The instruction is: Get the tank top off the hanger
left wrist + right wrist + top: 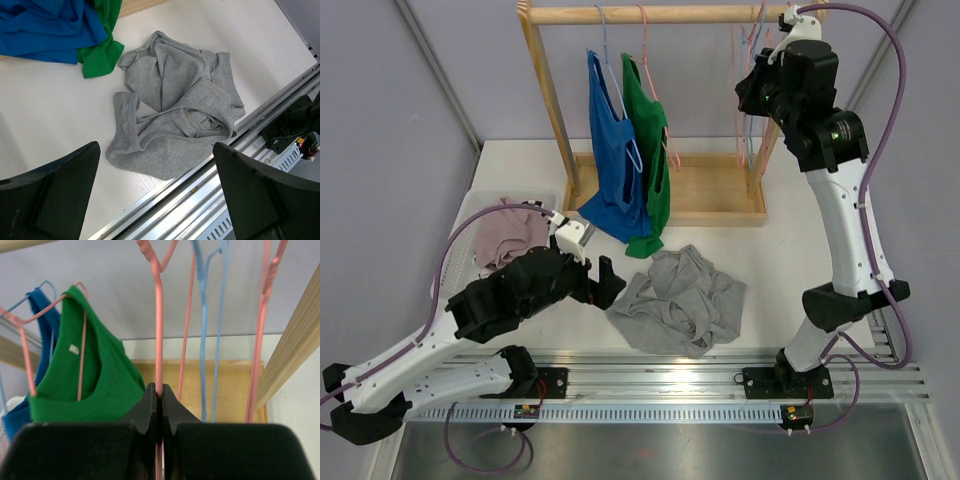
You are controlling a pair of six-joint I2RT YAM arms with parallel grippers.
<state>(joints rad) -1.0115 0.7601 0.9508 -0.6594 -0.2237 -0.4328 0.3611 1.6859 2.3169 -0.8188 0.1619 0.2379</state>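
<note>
On the far left a tray (485,205) holds a mauve garment (510,235). Just right of it my left gripper (612,283) hangs spread open and empty above the table (790,250). The grey tank top (678,300) lies crumpled just beside it, off any hanger, its near edge close to the metal rail (700,362) at the table's front. Behind, a blue tank top (610,170) and a green one (650,150) hang on the wooden rack (545,110).

Up at the rack's right end my right gripper (160,399) is clamped tight on the wire of a pink hanger (159,330) that looks bare — other hangers crowd it on both sides, and the rack's right post (295,340) stands near. A sideways pull there would likely tangle the neighbouring wires or knock the post. Lower down, a careless left sweep could drag the grey top over the front rail. Bare table lies right of the grey top — my best free room.
</note>
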